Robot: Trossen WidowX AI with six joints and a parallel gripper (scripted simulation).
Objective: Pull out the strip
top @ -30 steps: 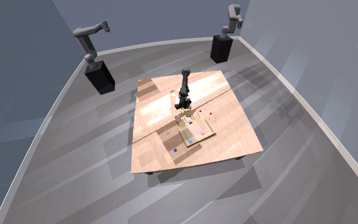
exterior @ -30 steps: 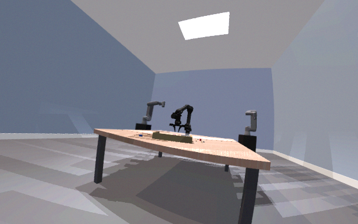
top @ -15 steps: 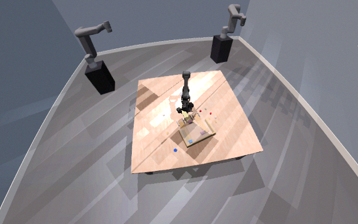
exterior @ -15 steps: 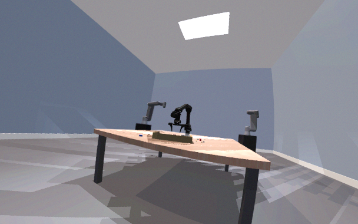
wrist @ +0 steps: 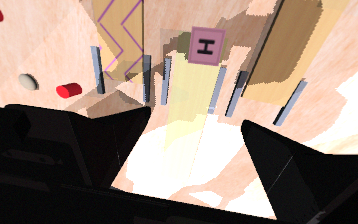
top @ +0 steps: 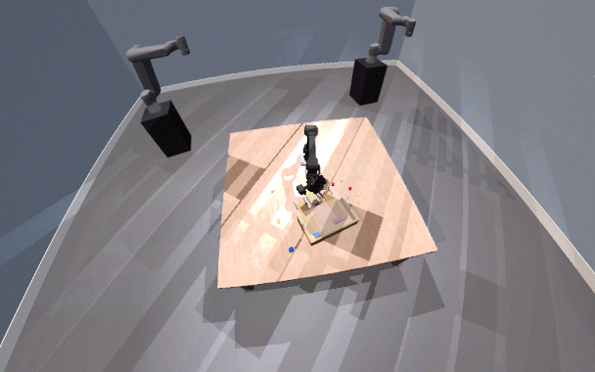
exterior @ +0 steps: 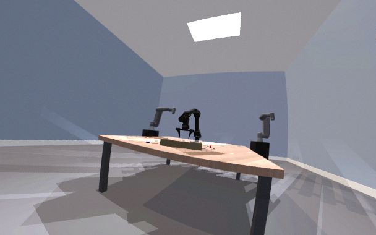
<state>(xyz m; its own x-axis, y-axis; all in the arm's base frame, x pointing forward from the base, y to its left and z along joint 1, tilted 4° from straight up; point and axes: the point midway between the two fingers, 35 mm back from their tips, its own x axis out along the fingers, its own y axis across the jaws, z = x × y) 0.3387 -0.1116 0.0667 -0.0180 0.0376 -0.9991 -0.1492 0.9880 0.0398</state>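
Observation:
In the wrist view, the pink cube with a black H (wrist: 207, 46) (top: 316, 201) appears to sit on the far end of the pale yellow strip (wrist: 190, 95), though its contact is hard to tell. The strip runs from the cube towards the gripper, between grey-blue guide bars. A tan strip with purple zigzags (wrist: 112, 30) lies to its left, and a plain tan strip (wrist: 285, 50) to its right. My gripper (wrist: 195, 117) (exterior: 185, 136) is wide open and empty, above the table on the near side of the cube. The strip's near end is washed out by glare.
Guide bars (wrist: 97, 70) (wrist: 290, 102) stand beside the strips. A low tan-walled frame (top: 335, 233) (exterior: 180, 144) holds another pinkish block (top: 337, 220) and a blue block (top: 316, 235). A blue ball (top: 291, 250), a red cylinder (wrist: 69, 90) and a pale pebble (wrist: 28, 81) lie outside it.

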